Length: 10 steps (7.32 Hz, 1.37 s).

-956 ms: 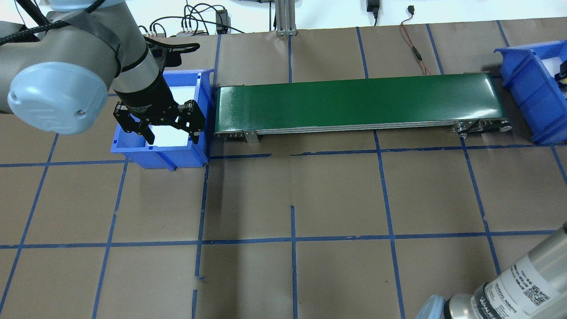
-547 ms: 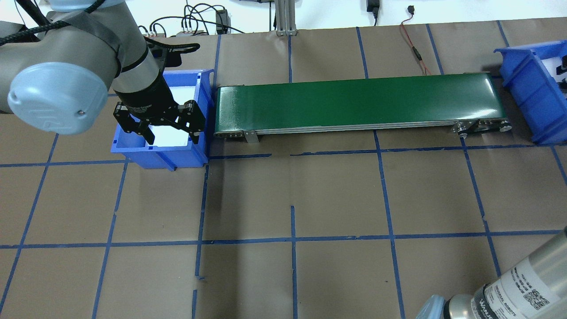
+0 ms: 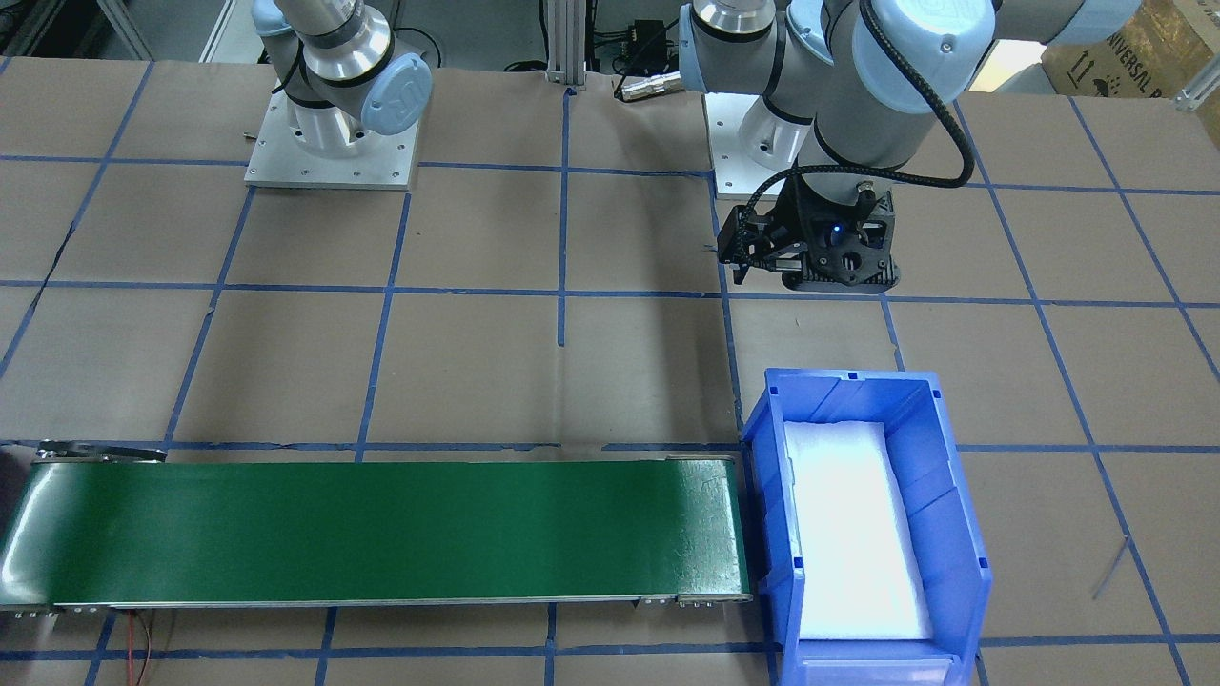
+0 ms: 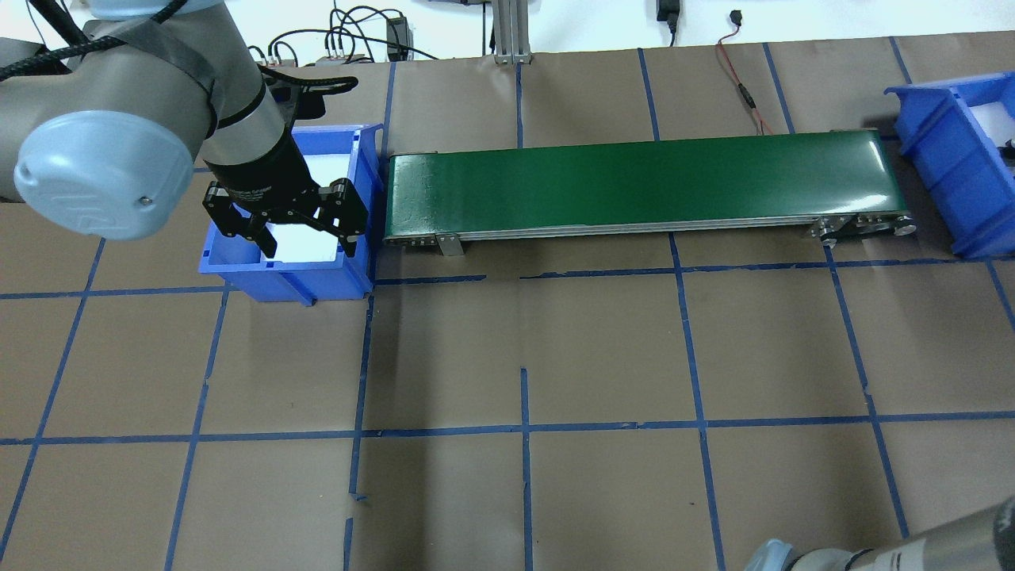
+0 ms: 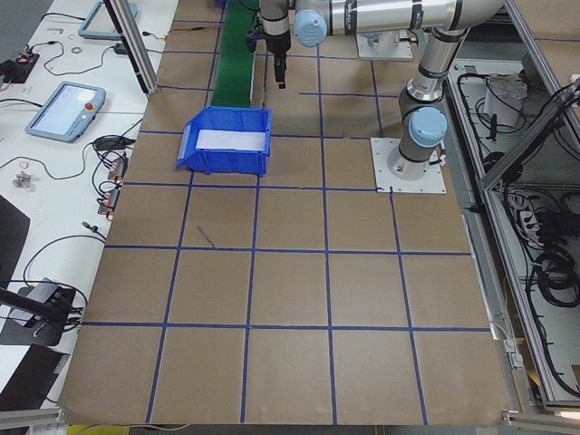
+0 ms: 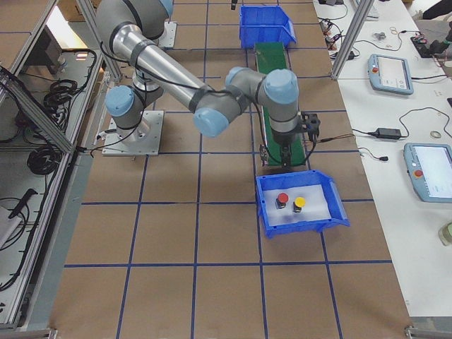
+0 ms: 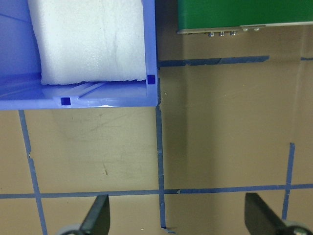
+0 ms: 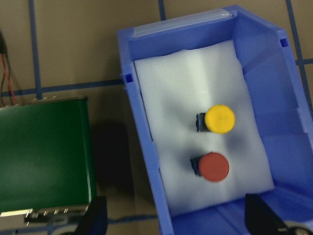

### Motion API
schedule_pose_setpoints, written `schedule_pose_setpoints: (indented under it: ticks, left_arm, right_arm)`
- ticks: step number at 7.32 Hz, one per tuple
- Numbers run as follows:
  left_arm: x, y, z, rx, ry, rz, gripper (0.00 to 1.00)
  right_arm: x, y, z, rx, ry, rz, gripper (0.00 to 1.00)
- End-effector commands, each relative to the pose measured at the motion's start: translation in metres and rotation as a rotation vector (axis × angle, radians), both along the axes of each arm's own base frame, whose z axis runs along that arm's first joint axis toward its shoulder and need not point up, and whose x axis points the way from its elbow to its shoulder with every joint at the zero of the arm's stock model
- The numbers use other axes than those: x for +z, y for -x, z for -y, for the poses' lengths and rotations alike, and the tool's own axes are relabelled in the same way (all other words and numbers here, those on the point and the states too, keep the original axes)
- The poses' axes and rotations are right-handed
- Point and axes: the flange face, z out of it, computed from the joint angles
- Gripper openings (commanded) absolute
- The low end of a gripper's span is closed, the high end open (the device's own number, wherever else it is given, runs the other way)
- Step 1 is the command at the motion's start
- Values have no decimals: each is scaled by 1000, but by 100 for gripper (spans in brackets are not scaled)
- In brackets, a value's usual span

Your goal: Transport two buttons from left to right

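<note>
The red button (image 8: 213, 166) and the yellow button (image 8: 219, 119) lie side by side on white foam in the right blue bin (image 8: 146, 147); they also show as the red button (image 6: 282, 198) and yellow button (image 6: 299, 203). My right gripper (image 8: 177, 221) hangs open and holds nothing, above the belt's end beside that bin, clear of both buttons. My left gripper (image 4: 309, 247) is open with nothing between its fingers, over bare table in front of the left blue bin (image 4: 317, 281). That bin holds only white foam.
A green conveyor belt (image 4: 634, 182) runs between the two bins. Cables and a metal post (image 4: 507, 32) sit at the table's far edge. Brown paper with blue tape lines covers the table (image 4: 523, 357). Tablets and cords lie on a side bench (image 6: 388, 70).
The right arm's elbow has sunk toward the bottom right corner of the overhead view, and the dark gripper tip over the right bin has slid out of frame. The left arm is still.
</note>
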Motion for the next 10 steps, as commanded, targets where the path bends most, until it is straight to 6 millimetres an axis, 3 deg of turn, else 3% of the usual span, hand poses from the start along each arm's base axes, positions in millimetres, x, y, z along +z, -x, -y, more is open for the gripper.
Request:
schedule_pose_setpoints:
  ticks: [1,3,5,7,9,10]
  left_arm:
    - [0,0,0,0,1,2,96]
    - [0,1,0,0,1,2,96]
    - [5,2,-1,1,12,2,97]
    - [23,4,-3,-1,48,-1,100]
    - [52,23,-11,-34,79,-1,100]
    - [61,31,-13,-33,91,4,100]
  right_arm:
    - [45,-98,-35,47,-109,-62,100]
    - [71,-191,-38,142,-105,-139,100]
    - [50,-303,-39,293,-174,-109,100]
    - [37,-371,-55,343,-216,-29,100]
    - [26,-396,-56,81,-206,127,100]
    - [25,-397,-55,36,-199,146,100]
